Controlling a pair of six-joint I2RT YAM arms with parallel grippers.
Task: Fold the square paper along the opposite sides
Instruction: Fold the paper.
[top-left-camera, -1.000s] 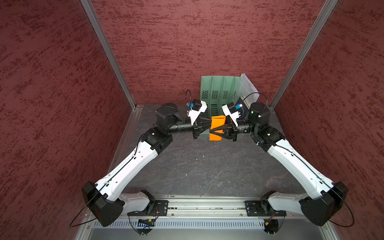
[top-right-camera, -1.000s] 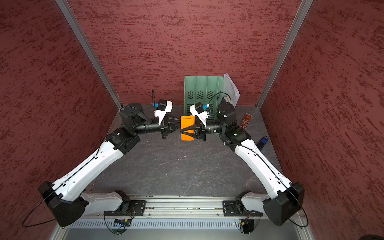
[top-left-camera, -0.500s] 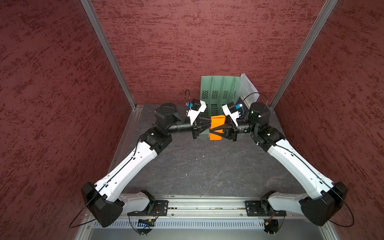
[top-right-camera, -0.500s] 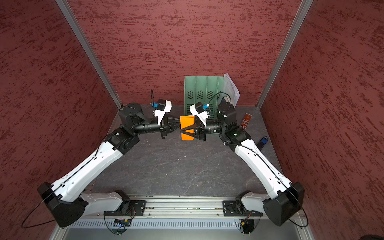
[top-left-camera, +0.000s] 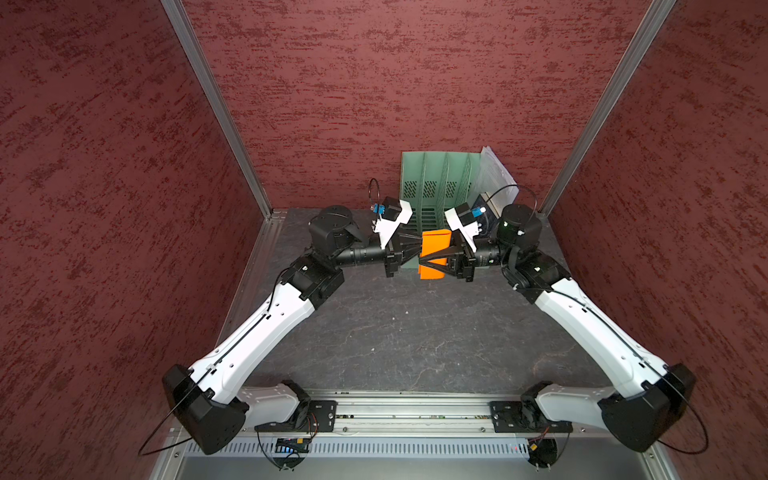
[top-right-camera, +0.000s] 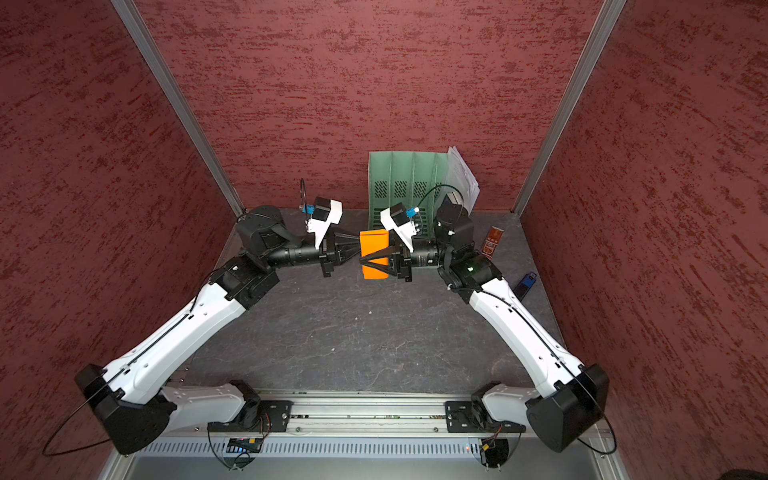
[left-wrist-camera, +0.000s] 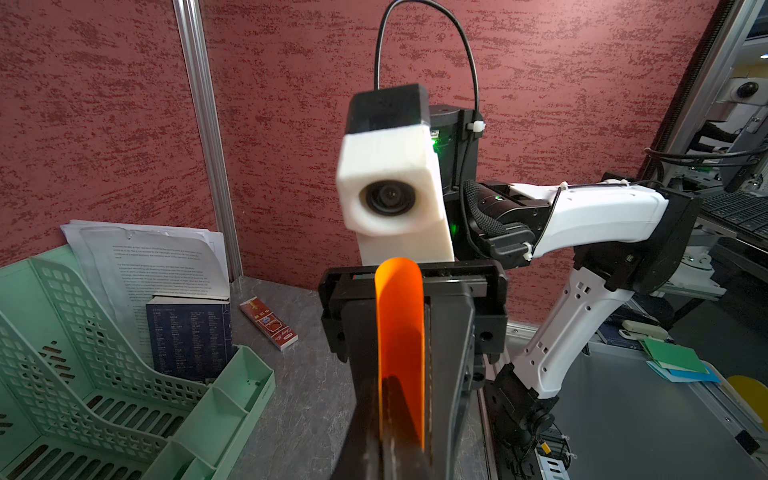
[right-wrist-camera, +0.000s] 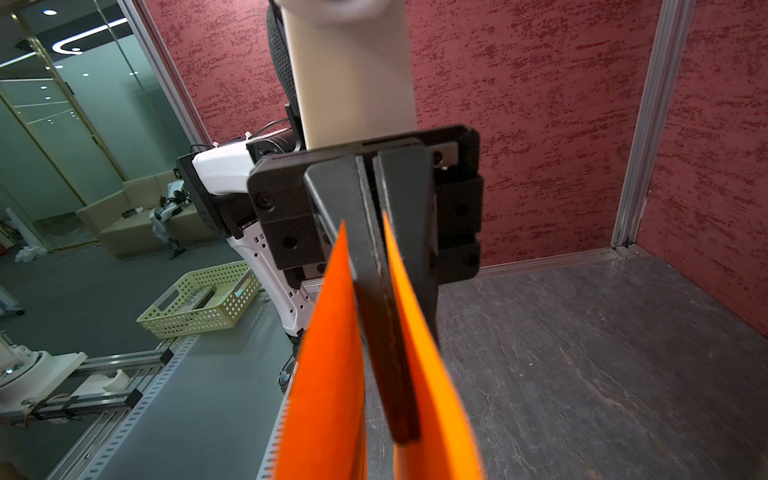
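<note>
Up near the back of the surface, the square paper is held in the air between both arms, just in front of a green file rack. Open surface stretches toward the base rail. A snack packet and a small blue item lie beyond the right arm. The sheet is bent into a narrow U with its long axis roughly upright. The rounded bend faces the right gripper's palm and the free edges point at the left arm. The right gripper clamps both flaps from outside. The left gripper is clenched, its fingers between the flaps.
</note>
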